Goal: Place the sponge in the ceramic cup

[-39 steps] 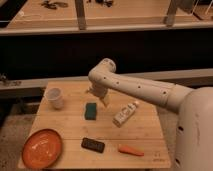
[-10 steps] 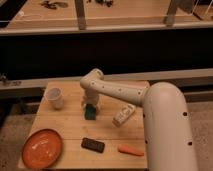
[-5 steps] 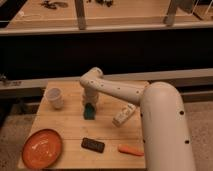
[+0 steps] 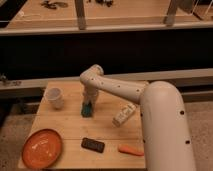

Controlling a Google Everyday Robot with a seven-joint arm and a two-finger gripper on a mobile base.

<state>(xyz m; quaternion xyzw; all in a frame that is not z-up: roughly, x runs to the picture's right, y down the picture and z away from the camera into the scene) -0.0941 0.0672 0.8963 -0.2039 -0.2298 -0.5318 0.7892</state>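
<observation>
We note the gripper (image 4: 88,104) pointing straight down, low and directly beneath the bent wrist joint (image 4: 92,76), with the white arm (image 4: 125,90) running off to its right and thickening toward the near shoulder (image 4: 165,125).

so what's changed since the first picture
The arm has come down and shifted slightly left, bringing the gripper from above the table onto the sponge. Whether it has taken hold cannot be seen. The sponge has moved slightly left. The ceramic cup, orange plate, black object, white bottle and orange piece stayed put.
</observation>
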